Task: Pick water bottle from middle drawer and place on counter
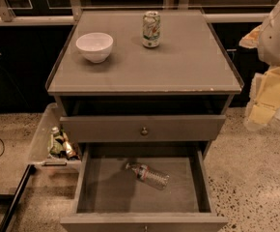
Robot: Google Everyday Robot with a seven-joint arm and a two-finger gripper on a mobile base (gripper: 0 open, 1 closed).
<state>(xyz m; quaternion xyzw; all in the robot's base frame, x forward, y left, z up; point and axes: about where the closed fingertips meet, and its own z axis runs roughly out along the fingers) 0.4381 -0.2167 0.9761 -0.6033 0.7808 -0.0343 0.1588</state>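
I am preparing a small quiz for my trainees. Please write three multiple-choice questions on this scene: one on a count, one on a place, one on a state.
1. How many things stand on the counter?
A) two B) three C) none
2. Where is the water bottle?
A) on the counter B) in the open middle drawer C) in the side tray
3. How does the water bottle rest?
A) upright B) lying on its side C) leaning on a wall

Answers:
1 A: only the white bowl and the soda can stand there.
2 B: it is on the drawer floor.
3 B: it lies flat, and the gripper is off to the right of the counter, away from it.
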